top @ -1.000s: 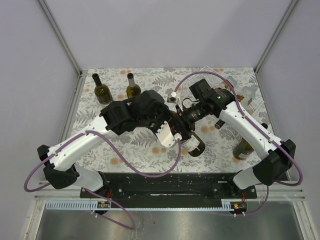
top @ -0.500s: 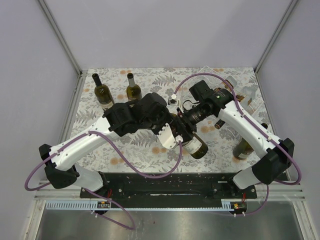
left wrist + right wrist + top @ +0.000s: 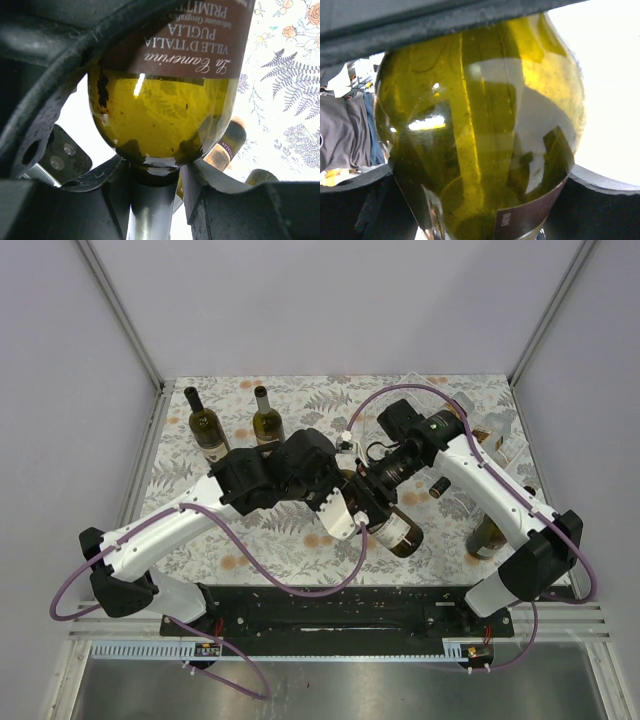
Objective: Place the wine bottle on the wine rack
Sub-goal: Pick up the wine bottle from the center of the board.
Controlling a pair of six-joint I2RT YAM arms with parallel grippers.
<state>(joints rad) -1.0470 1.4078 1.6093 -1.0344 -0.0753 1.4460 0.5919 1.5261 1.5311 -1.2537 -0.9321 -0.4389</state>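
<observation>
The wine bottle [image 3: 400, 530] is olive-green glass with a brown label. It hangs tilted over the middle of the table, base toward the near right. My left gripper [image 3: 357, 503] is shut on its neck, the fingers [image 3: 112, 200] hugging it just below the shoulder [image 3: 160, 115]. My right gripper [image 3: 386, 477] is shut across the wide body, which fills the right wrist view [image 3: 480, 110]. The clear wine rack [image 3: 497, 435] stands at the back right, partly hidden behind the right arm.
Two green bottles [image 3: 206, 423] [image 3: 266, 417] stand upright at the back left. Another bottle [image 3: 487, 537] is at the right, beside the right arm. A dark bottle neck [image 3: 440, 485] shows near the rack. Grey walls close in the flowered table [image 3: 250, 540].
My left gripper's jaws have closed onto the bottle's neck. Both arms and the bottle have moved slightly down, the bottle's base swinging toward the near right.
</observation>
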